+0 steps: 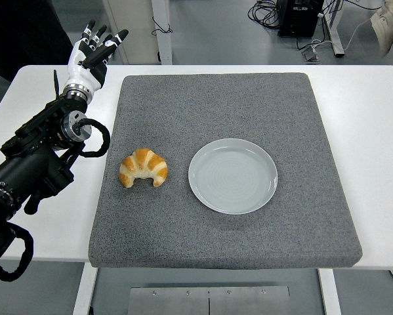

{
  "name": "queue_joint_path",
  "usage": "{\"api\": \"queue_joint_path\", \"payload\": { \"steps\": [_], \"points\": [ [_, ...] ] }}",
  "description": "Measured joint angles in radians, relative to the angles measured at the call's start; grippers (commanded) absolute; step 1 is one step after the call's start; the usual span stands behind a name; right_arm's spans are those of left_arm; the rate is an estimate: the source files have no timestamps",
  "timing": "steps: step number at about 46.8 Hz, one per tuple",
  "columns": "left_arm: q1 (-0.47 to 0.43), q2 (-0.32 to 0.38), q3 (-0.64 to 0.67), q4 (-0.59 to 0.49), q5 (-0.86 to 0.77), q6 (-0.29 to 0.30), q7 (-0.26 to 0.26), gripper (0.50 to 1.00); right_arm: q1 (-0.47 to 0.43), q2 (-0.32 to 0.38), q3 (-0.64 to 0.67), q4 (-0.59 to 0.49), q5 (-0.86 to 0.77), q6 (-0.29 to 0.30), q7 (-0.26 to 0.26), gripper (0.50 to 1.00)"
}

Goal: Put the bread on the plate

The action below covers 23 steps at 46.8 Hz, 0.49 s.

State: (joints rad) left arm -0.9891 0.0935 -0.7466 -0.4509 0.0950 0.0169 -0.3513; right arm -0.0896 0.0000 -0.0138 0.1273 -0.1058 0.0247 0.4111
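Head view: croissant (144, 168) beside plate (233, 175).

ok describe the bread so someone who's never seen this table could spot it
A grey mat covers the middle of the white table. On it, just left of the empty pale plate, lies the bread: a golden, curved croissant, the mat's only food.
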Motion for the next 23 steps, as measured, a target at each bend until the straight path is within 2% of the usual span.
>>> {"api": "queue_joint_path", "payload": {
  "steps": [23],
  "points": [
    [0.003,0.000,0.006,0.000,0.004,-0.005,0.000,0.971,0.000,0.000,0.000,0.000,0.000,0.000,0.000,1.000]
  ]
}}
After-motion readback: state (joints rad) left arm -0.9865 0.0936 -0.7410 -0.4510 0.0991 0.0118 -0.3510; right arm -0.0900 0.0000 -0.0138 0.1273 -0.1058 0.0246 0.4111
